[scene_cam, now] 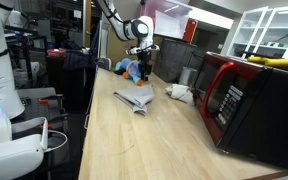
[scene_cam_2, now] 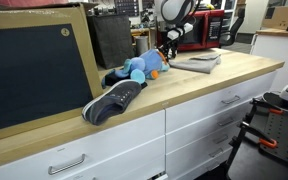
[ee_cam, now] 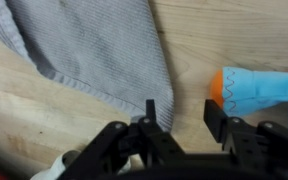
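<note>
**A Snag Waiting to Happen**

The end effector (ee_cam: 180, 110) hung half open, gripping nothing, above bare tabletop (ee_cam: 189, 40). The blue plush toy (ee_cam: 259, 88) lay just beside one finger and the grey cloth (ee_cam: 84, 45) beside the other. Lowered askew, a finger might have snagged either. I counted one toy, two cloths, one dark shoe (scene_cam_2: 112, 100) and one red microwave (scene_cam: 234, 95).

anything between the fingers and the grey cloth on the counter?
Nothing visible. In the wrist view the open fingers hang over bare wooden counter, with the grey cloth just beyond their tips. The blue plush toy lies off to one side, not in the path.
</note>
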You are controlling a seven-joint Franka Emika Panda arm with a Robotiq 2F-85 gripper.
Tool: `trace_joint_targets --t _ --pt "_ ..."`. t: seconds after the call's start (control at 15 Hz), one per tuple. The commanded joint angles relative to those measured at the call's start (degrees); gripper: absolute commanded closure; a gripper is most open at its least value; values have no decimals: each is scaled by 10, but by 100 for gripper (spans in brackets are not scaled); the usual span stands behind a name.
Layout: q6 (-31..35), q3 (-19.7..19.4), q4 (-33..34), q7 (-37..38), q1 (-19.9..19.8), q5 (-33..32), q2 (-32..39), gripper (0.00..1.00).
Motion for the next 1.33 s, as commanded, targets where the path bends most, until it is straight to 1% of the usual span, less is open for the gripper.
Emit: trace_joint_targets --t 0.0,0.13,0.2,0.6,0.8,1.07,1.13,1.2,1.27 --pt "24 -3 -22 48 12 -9 -23 13" --pt "18 -6 -12 76 18 -10 -12 1" --pt "12 -7 -5 85 19 -8 -2 0" --pt "25 -31 30 140 8 0 56 0" --pt "23 -48 60 149 -3 11 83 0" --pt "20 -59 87 147 -15 22 115 0" --pt "19 -60 90 146 -16 24 117 25" --pt "18 -60 93 144 -17 28 121 26" --pt "17 -60 95 144 -17 31 123 32"
